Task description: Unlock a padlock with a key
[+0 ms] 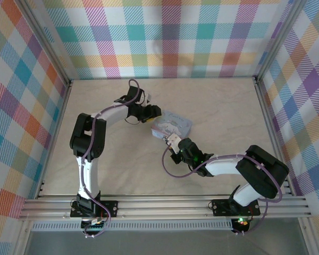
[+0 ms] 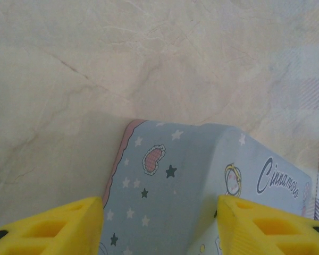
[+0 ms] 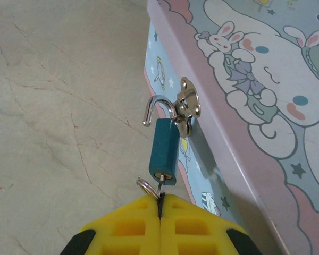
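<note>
The tiny blue padlock (image 3: 165,151) hangs from the silvery hasp (image 3: 187,106) on the side of the pale blue cartoon tin (image 3: 255,79). Its thin shackle (image 3: 160,102) stands open, one end free in the air. A small key (image 3: 160,188) on a ring (image 3: 144,186) sits in the keyhole at the padlock's bottom. My right gripper (image 3: 160,199) is shut on that key, just below the lock. At the tin's far-left end, my left gripper (image 2: 159,212) straddles the tin (image 2: 170,175) with a yellow finger on each side. Seen from above, the tin (image 1: 173,125) lies between both grippers.
The tin rests on a pale marbled tabletop (image 1: 117,159) inside a frame of checked cloth walls (image 1: 165,37). Aluminium rails (image 1: 165,204) run along the near edge by the arm bases. Open table lies left of and behind the tin.
</note>
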`<state>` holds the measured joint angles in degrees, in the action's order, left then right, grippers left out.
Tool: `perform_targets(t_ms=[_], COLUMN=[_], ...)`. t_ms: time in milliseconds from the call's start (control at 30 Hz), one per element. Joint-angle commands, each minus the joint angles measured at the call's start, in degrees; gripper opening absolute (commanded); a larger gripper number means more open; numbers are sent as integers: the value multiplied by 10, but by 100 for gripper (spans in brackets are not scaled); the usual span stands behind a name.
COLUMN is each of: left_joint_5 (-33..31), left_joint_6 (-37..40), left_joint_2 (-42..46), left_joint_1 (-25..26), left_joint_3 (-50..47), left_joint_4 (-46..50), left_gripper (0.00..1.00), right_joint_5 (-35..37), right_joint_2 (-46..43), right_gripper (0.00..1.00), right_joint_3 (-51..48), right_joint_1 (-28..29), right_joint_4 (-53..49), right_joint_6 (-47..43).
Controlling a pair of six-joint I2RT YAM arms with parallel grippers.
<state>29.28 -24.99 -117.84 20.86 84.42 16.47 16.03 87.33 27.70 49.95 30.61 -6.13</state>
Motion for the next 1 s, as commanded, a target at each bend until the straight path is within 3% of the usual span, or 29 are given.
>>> perform_targets(t_ms=[0,500,667,967], left_joint_5=[-65,-118,-117,-128], left_joint_6=[3,-74,-125,-151], left_joint_2=[20,128,167,213], left_joint_1=[-1,-12,-12,-12], left_joint_3=[-46,-192,-260,-319], left_joint_4=[53,0,-64,-83], left_gripper=[56,56,55,54], right_joint_5=[-5,-144,-207,-285], right_joint_2=[-4,-1,10,42], right_gripper=[0,0,0,0], right_joint_3=[3,-23,-30,-20], right_joint_1=[1,-37,-53,-84], right_joint_4=[3,22,29,18], right_joint_6=[31,128,167,234])
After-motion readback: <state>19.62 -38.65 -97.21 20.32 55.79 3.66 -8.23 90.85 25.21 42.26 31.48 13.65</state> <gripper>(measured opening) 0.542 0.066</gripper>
